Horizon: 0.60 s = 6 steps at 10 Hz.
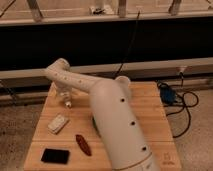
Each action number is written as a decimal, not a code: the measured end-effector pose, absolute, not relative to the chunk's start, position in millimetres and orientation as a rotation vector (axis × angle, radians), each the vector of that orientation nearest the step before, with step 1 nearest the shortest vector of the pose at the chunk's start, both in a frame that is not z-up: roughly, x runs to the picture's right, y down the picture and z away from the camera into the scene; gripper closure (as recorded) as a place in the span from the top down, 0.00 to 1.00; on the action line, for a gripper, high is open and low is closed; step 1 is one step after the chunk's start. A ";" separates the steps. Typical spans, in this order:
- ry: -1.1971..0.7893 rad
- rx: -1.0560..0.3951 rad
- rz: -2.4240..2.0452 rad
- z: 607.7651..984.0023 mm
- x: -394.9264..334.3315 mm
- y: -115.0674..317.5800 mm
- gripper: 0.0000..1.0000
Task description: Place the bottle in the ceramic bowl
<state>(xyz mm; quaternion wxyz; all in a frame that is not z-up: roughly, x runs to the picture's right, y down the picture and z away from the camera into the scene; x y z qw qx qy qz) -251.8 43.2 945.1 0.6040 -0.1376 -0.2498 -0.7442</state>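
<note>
My gripper (pixel 64 96) is at the far left of the wooden table (pixel 150 107), low over its surface. It is open. The green ceramic bowl (pixel 93 123) is almost wholly hidden behind my white arm. Only a dark green sliver of it shows at the arm's left edge, near the table's middle, to the right of and nearer than the gripper.
A flat white block (pixel 58 123) lies on the left of the table. A dark red oblong thing (pixel 83 144) lies in front of it, and a flat black rectangle (pixel 55 156) sits at the front left corner. Cables and a blue item (pixel 168 94) lie off the right edge.
</note>
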 end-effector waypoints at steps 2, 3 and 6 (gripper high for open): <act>-0.582 -0.299 -1.738 961.2 -259.2 42.4 0.69; -0.587 -0.295 -1.745 966.5 -263.8 43.7 0.58; -0.592 -0.289 -1.752 972.1 -267.5 44.0 0.26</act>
